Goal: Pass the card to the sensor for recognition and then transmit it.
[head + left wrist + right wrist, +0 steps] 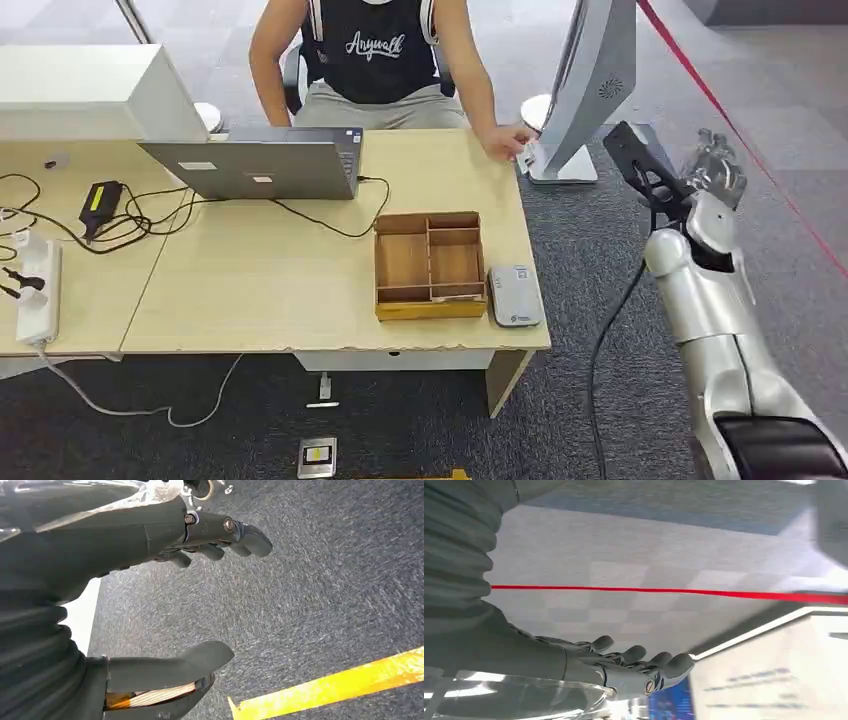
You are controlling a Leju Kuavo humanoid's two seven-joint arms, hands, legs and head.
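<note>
Left hand (200,595), hanging over grey carpet, fingers apart and holding nothing. On the desk, wooden tray (430,265) with the grey card sensor (515,296) just beside it; the card (528,157) appears to lie under the seated person's hand (505,141) by the monitor base. Right hand (712,168), raised beyond the desk's end, fingers extended and empty: judged, nothing scanned or handed over yet.

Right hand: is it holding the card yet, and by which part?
No. The right hand is raised beside the desk with fingers extended and nothing in it. The left hand is also empty.
</note>
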